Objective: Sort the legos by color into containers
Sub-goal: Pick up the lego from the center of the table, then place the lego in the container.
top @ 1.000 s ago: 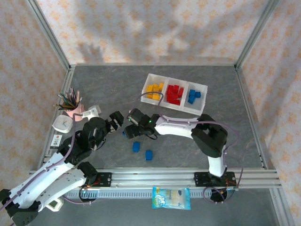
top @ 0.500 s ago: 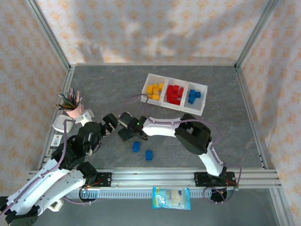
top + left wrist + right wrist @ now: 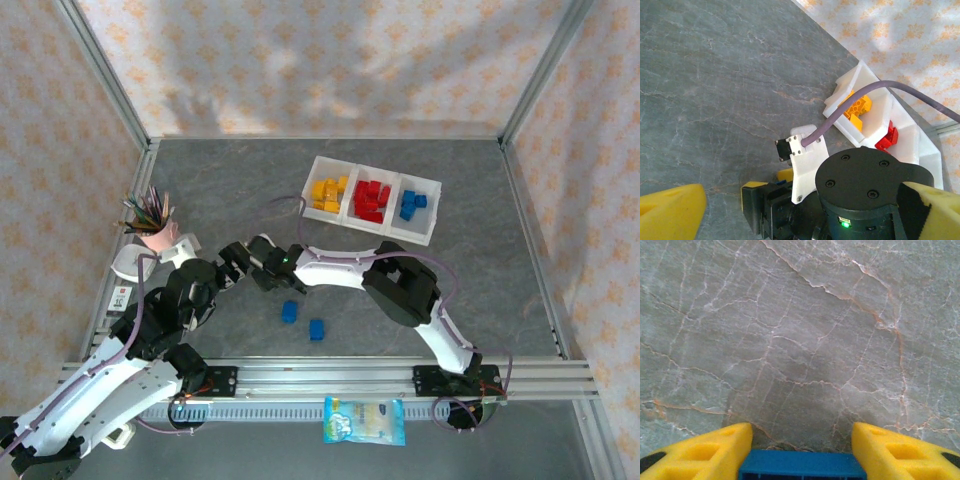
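Toward table's far side, white three-compartment plastic tray (image 3: 345,222) holds yellow, red & blue studded plastic bricks, one colour per bin. Approx. done: two loose blue bricks (image 3: 289,311) remain on the grey stone-look table (image 3: 220,190), plus a third blue brick (image 3: 801,467) pinched narrow in right gripper (image 3: 801,440). Left gripper (image 3: 802,210) fingers (image 3: 670,212) wide, empty. Blue-white packet (image 3: 364,420) text unreadable.

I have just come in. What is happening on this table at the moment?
Two robot arms are filling a white three-part tray by color. The right hand has a blue lego between its fingers, close to the open left hand. Two loose blue legos lie on the table. The tray already holds yellow legos, red legos and other blue legos, each color in its own compartment.
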Robot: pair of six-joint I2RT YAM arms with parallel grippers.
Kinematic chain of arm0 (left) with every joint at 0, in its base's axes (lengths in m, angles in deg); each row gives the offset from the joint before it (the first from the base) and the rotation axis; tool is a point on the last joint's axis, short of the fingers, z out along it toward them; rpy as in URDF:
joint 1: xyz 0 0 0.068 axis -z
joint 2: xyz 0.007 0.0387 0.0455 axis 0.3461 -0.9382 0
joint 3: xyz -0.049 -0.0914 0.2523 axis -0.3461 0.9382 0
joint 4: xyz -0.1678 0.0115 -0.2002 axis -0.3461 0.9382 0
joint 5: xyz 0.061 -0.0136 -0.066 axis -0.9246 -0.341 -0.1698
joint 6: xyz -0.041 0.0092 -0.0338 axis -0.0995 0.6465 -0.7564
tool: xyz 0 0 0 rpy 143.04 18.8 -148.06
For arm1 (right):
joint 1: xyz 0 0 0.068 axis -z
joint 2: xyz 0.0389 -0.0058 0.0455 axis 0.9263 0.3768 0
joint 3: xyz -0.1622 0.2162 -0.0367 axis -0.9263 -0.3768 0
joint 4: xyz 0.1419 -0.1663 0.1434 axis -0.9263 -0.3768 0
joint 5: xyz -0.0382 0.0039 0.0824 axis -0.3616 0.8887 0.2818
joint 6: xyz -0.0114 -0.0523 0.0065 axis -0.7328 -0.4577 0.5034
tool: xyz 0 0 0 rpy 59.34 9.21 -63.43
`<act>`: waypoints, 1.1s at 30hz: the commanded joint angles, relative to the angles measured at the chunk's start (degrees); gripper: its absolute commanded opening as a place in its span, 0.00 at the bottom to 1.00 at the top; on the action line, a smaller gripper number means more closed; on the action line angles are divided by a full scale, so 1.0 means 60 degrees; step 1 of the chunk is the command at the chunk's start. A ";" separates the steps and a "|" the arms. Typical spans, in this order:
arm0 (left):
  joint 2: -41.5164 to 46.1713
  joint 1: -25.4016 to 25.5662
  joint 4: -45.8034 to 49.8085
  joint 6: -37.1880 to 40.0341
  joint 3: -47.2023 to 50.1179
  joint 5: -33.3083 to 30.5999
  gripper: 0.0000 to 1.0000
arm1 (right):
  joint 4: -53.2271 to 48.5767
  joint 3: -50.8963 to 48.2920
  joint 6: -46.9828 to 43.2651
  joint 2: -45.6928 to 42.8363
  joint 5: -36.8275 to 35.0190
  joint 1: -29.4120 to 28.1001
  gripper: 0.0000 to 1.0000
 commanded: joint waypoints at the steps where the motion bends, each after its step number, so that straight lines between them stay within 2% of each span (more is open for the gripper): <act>1: -0.0026 -0.0068 0.0170 -0.0006 0.0049 -0.0231 0.99 | -0.0193 -0.0063 0.0135 -0.0130 -0.0313 -0.0011 0.48; 7: -0.0304 -0.0067 -0.0095 0.0183 -0.0075 -0.0057 0.99 | -0.0221 -0.0399 0.0612 -0.0854 -0.0363 0.0134 0.43; 14: -0.0987 -0.0067 -0.0852 0.0659 -0.0382 0.0482 0.99 | -0.0011 -0.1747 0.1478 -0.2724 0.0077 0.1203 0.40; 19: -0.1941 -0.0083 -0.1915 0.1108 -0.0565 0.0987 0.99 | -0.0261 -0.2601 0.1790 -0.4268 0.0155 0.2403 0.39; 24: -0.3491 -0.0082 -0.3471 0.1694 -0.0921 0.1838 0.99 | -0.0684 -0.2894 0.1737 -0.5408 -0.0144 0.3853 0.39; 33: -0.6278 -0.0082 -0.5564 0.2453 -0.2013 0.3380 0.99 | -0.0924 -0.2836 0.1823 -0.5400 -0.0382 0.6736 0.39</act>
